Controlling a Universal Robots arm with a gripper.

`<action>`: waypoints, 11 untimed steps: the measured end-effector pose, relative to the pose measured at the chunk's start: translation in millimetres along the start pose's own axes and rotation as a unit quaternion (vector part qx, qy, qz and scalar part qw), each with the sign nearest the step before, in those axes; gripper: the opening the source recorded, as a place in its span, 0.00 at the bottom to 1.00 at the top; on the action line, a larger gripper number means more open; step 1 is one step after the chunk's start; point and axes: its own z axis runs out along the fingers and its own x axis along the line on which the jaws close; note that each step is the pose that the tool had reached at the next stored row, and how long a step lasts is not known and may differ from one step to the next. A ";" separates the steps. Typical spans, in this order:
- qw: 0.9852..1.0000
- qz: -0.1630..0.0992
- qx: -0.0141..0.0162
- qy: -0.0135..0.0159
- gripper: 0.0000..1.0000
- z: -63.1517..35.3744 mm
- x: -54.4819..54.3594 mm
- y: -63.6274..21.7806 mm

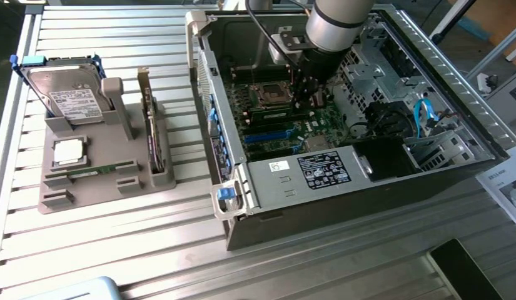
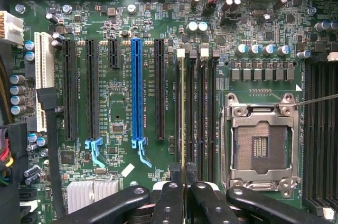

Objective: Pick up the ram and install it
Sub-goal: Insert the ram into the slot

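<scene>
The gripper reaches down inside the open computer case, and its two black fingers are pinched almost together on the ram, which stands on its edge between them. From the fingertips the ram runs straight out across the motherboard, in line with the first of the dark memory slots that sit beside the empty processor socket. Its far end reaches the small white latch at the head of that slot. Whether the ram is pressed home in the slot or only held just above it cannot be told. Seen from above, the ram shows only as a very thin, long, pale yellowish line with a dark strip along one side; its chips and its green face are turned out of sight. It lies parallel to the long blue card slot and the black card slots, with one black slot between it and the blue one. In the exterior view the arm comes down into the middle of the case, the gripper low over the board near the socket. On the table, toward the exterior view's left and well apart from the case, a grey holder carries a hard drive and a spare green stick standing on its edge.
</scene>
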 end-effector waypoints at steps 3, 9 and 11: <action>1.000 0.000 0.000 0.000 0.12 0.7 0.0 0.0; 1.000 0.000 0.000 0.000 0.12 0.3 0.0 0.0; 1.000 0.000 0.000 0.000 0.12 -1.8 -0.1 0.0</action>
